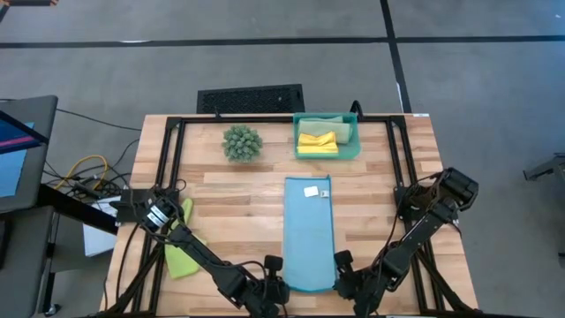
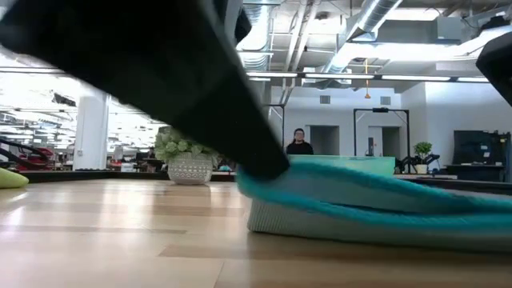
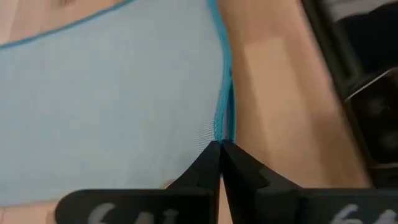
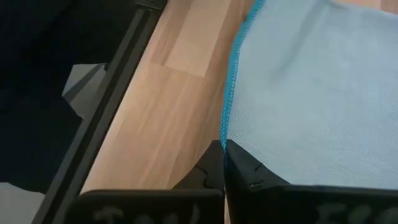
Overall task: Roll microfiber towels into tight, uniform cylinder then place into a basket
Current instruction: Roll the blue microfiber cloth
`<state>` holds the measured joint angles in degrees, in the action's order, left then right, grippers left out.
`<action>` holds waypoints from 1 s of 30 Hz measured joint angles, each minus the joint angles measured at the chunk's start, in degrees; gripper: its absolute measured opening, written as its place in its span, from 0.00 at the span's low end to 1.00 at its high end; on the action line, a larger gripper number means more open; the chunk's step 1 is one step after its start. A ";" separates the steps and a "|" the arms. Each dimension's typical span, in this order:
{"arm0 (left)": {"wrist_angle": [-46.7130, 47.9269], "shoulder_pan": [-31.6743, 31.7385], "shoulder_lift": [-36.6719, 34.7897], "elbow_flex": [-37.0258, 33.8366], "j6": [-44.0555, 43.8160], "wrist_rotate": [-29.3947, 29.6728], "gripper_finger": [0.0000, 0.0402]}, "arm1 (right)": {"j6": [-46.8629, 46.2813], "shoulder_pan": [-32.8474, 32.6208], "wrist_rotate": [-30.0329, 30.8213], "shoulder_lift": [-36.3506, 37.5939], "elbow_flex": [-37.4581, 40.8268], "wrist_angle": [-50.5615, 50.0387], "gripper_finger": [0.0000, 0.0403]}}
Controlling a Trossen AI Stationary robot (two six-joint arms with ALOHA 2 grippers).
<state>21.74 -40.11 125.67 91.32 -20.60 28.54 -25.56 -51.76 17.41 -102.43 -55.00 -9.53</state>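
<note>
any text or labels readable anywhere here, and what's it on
No text reads clearly.
White tag on the light blue towel: too small to read.
Pale raised marks on the left tool and on the right tool: cut off at the picture's edge, unreadable.

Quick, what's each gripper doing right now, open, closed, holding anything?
Left gripper: shut on the blue towel's near edge.
Right gripper: shut on the same towel's near edge.

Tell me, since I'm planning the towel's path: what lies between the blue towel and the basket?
Only bare wooden table between the light blue towel and the basket, per the high view.
</note>
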 joint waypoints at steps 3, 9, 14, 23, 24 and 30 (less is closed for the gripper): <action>-0.31 -0.14 -0.11 1.23 -0.04 -0.02 0.01 | 0.00 -0.03 -0.26 0.03 0.00 0.49 0.03; 3.82 0.07 -0.13 1.48 -3.86 1.25 0.00 | -2.54 -0.20 0.50 1.52 0.00 0.36 0.03; 11.15 0.68 -0.13 1.50 -11.11 6.84 0.00 | -8.11 -0.55 4.24 3.15 -0.02 -4.06 0.01; 11.02 2.92 -0.13 -1.48 -13.02 8.02 0.00 | -14.14 2.89 1.32 0.65 1.13 -7.40 0.03; 11.09 3.13 -0.13 -1.55 -12.95 8.10 0.00 | -14.24 2.90 1.17 0.53 1.14 -7.36 0.03; 9.31 3.59 -0.11 -1.16 -9.78 9.04 0.00 | -14.86 3.25 0.45 0.22 1.16 -7.59 0.04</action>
<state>31.05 -36.52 125.56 90.16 -30.38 37.58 -40.43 -48.51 17.87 -102.21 -53.84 -17.13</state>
